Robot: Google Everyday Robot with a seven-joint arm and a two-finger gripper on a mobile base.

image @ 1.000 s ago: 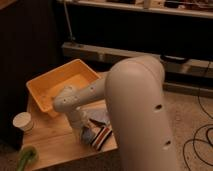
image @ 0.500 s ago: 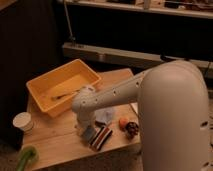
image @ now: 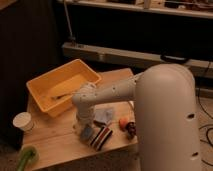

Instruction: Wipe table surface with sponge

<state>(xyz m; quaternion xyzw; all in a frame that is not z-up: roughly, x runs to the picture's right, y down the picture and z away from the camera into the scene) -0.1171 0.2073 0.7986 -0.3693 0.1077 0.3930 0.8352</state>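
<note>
On the table (image: 55, 144), the gripper (image: 83, 126) meets the sponge (image: 87, 133); its hold cannot be told.
A good wipe needs flat, even pressure, steering clear of the striped object (image: 102, 138).

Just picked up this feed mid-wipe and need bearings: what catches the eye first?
The bulky white arm fills the right foreground, bending down so its pincer sits low over the middle of the wooden table, by a bluish sponge. Behind it, a bright yellow bin stands at the table's back left.

Bluish sponge (image: 87, 133) flat on wooden table (image: 55, 145) (front part); pincer (image: 81, 126) over it.
</note>
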